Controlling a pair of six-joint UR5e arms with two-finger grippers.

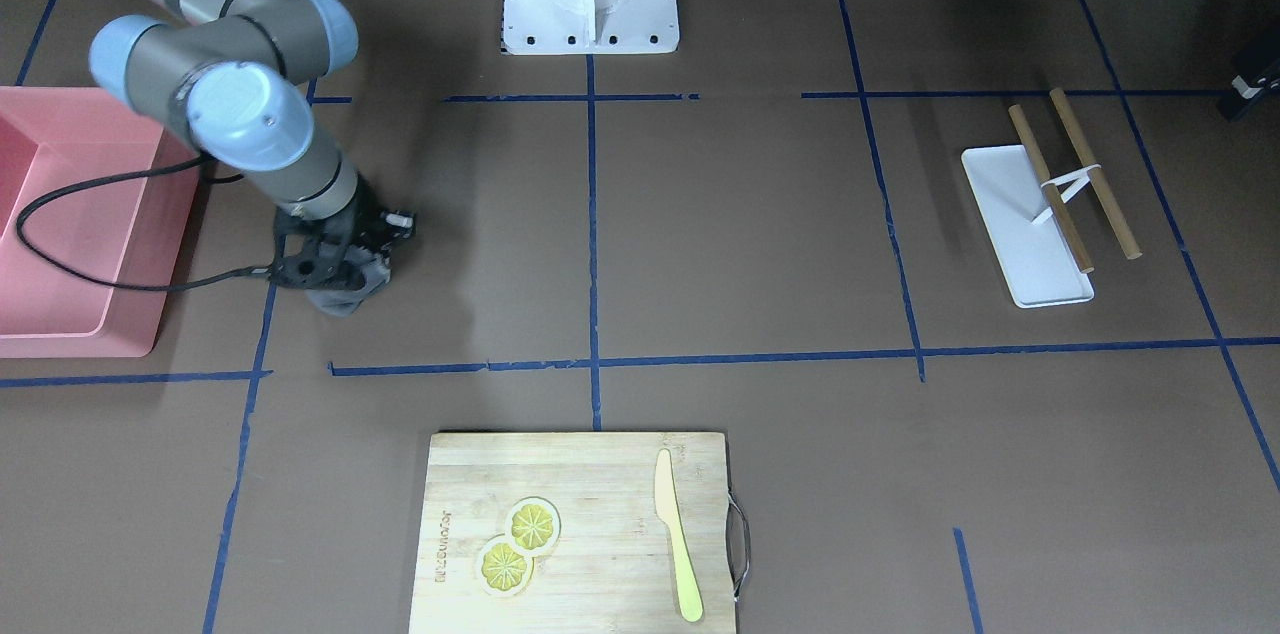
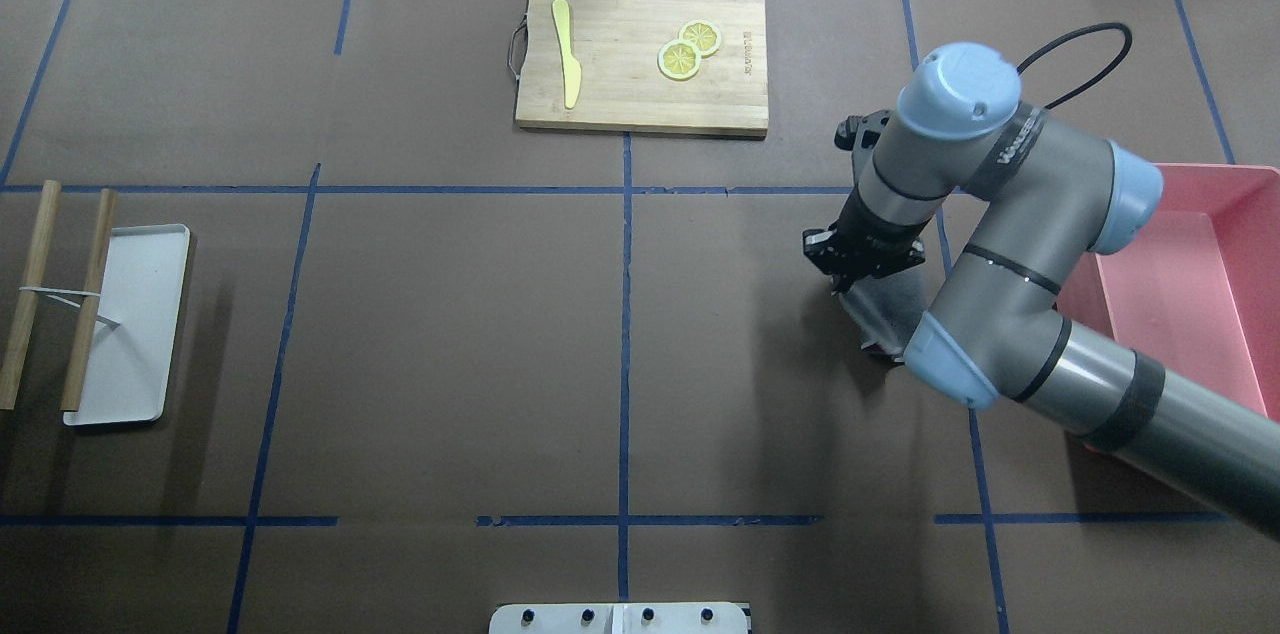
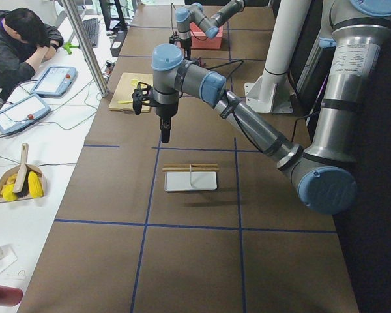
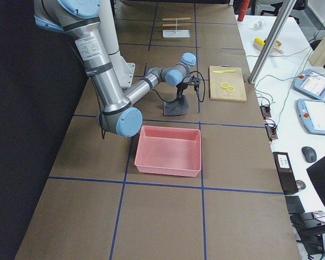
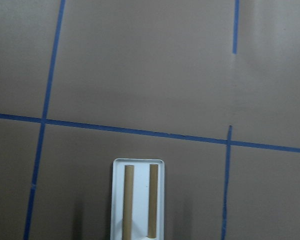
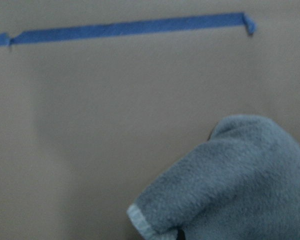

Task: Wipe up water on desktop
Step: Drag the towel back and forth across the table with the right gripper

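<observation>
Right pincer (image 1: 340,276): jaws clamped on a grey fleece cloth (image 2: 893,312). The cloth hangs below it, its lower edge lying on the desktop (image 1: 740,234), which spreads under and all round the pincer

Just beside the pincer, on the robot's right: pink bin (image 2: 1200,294), apart from the cloth

Beyond the pincer, away from the robot's base and leftward: bamboo cutting board (image 2: 640,99) carrying two lemon slices (image 2: 680,61) and a yellow knife (image 2: 567,64)

Well apart, far to its left: white tray (image 2: 135,364), two wooden sticks (image 2: 90,304) at its outer edge

Left pincer (image 3: 165,135) hovers above the desktop near that tray; open or closed, cannot tell
</observation>
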